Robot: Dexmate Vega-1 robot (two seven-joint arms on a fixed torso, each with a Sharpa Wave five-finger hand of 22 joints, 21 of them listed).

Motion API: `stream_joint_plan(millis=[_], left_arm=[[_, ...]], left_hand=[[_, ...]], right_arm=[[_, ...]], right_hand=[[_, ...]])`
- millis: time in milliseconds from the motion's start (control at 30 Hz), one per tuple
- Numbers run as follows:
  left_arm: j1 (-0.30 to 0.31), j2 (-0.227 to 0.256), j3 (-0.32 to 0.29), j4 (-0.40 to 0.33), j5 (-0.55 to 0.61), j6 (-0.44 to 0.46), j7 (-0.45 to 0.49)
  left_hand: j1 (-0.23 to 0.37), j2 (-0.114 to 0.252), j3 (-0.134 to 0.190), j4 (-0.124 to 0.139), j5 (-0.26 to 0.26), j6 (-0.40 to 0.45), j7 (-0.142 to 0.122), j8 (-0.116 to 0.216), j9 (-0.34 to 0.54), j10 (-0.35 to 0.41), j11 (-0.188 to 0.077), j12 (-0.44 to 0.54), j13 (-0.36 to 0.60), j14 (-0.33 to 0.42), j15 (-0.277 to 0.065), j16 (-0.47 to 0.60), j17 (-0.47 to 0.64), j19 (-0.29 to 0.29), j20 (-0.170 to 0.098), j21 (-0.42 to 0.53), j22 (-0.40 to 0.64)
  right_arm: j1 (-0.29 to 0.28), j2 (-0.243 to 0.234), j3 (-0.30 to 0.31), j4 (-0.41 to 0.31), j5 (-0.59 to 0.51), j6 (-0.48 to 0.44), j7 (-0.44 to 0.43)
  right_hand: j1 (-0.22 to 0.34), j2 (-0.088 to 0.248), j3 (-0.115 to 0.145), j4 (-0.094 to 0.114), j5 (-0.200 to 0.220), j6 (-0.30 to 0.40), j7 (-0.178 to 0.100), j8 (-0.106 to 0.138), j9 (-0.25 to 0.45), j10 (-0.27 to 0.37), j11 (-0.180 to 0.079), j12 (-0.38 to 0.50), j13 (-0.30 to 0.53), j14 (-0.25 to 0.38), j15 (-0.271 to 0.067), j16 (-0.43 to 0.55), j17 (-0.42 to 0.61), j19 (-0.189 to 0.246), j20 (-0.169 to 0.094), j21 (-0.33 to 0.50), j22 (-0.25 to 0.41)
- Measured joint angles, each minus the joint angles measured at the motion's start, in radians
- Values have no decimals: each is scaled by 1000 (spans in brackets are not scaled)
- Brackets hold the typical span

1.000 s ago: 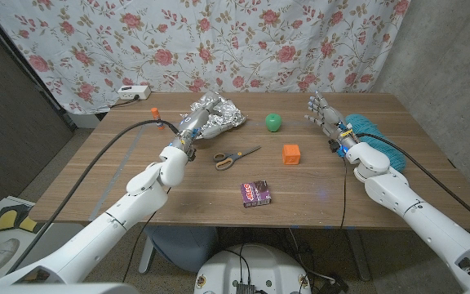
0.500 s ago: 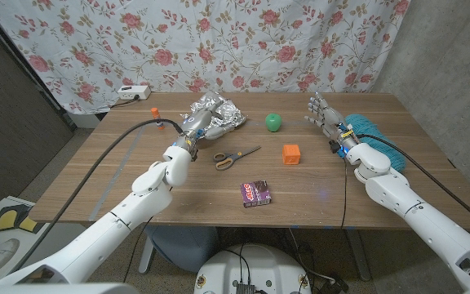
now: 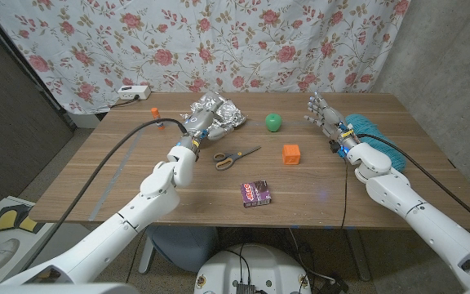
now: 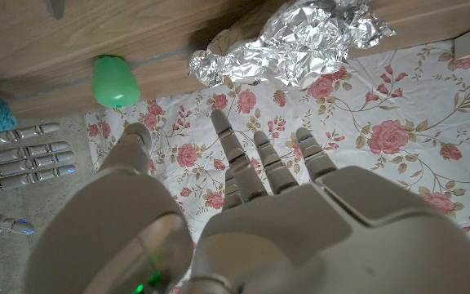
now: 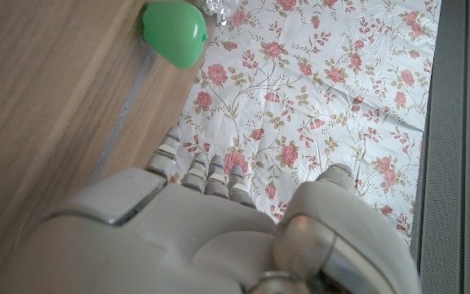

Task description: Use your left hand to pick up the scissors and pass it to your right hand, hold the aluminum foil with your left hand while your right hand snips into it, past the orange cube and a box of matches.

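Scissors [image 3: 235, 156] with orange-and-grey handles lie on the wooden table [image 3: 137, 184] near its middle. Crumpled aluminum foil [image 3: 217, 113] [image 4: 296, 39] sits at the back. My left hand [image 3: 204, 128] [image 4: 251, 196] hovers open in front of the foil and just left of the scissors, holding nothing. The orange cube [image 3: 291, 153] stands to the right of the scissors, and the box of matches [image 3: 255, 193] lies nearer the front edge. My right hand [image 3: 325, 115] [image 5: 210, 220] stands open at the right, fingers up, apart from everything.
A green round object [image 3: 275, 122] [image 4: 116, 81] [image 5: 175, 31] sits behind the cube. A teal cloth [image 3: 371, 131] lies at the right edge beside my right arm. A small orange piece [image 3: 152, 109] is at the back left. A floral curtain [image 3: 243, 41] hangs behind the table.
My left hand has turned a little, staying by the foil. The right hand has stayed put.
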Motion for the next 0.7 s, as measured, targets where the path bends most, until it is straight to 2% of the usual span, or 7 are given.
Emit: stream_joint_plan(millis=[233, 367, 467, 533, 700], left_arm=[[-5, 5, 18, -18, 33, 36, -35], [-7, 10, 29, -30, 52, 51, -57], [-9, 16, 35, -39, 64, 60, -74], [-12, 21, 42, -44, 75, 67, -85], [-15, 27, 51, -53, 97, 82, -113]], left_hand=[[2, 3, 0, 0, 0, -14, -3, 0, 0, -10, -2, 2, 13, 0, 0, 0, 5, 0, 0, 0, 0], [-27, -24, -16, 16, -5, -17, -1, 0, 0, 6, -5, 21, 29, 0, 0, 0, 13, 0, 0, 0, 5], [15, 14, 10, -5, 1, -13, 34, 3, 0, 18, -7, 34, 47, 7, -7, -4, 14, 0, 0, 0, 5], [40, 25, 24, -12, 3, -3, 58, 6, 0, 34, -8, 46, 55, 11, -11, -4, 14, -1, 1, -4, 5], [64, 38, 48, -14, 7, 18, 83, 14, 0, 68, -7, 67, 70, 30, -30, -8, 14, -9, 2, -4, 2]], right_arm=[[-3, -3, 1, -6, 1, -3, -2], [-5, -5, 1, -11, 1, -6, -4], [-6, -6, 2, -13, 1, -7, -5], [-6, -7, 2, -14, 1, -7, -6], [-7, -9, 2, -17, 0, -7, -7]], right_hand=[[8, 8, 7, -1, 0, 0, 0, 0, 0, 0, 0, 0, 0, -5, -5, 0, 0, -1, 1, 0, 0], [9, 9, 7, -1, 0, 0, 0, 0, 0, 0, 0, 0, 0, -7, -3, 0, 0, -11, 0, 0, 0], [18, 8, 11, -5, 0, 0, 0, 0, 0, 0, 0, 0, 0, -9, -2, 0, 0, -11, 0, 0, 0], [24, 13, 15, -10, -4, 0, 0, 0, 0, 0, 0, 0, 0, -9, -2, 0, 0, -11, 0, 0, 0], [45, 18, 28, -22, -4, -9, 2, 0, 0, -9, -2, 0, 0, -13, -6, 0, 0, -12, -1, 0, 0]])
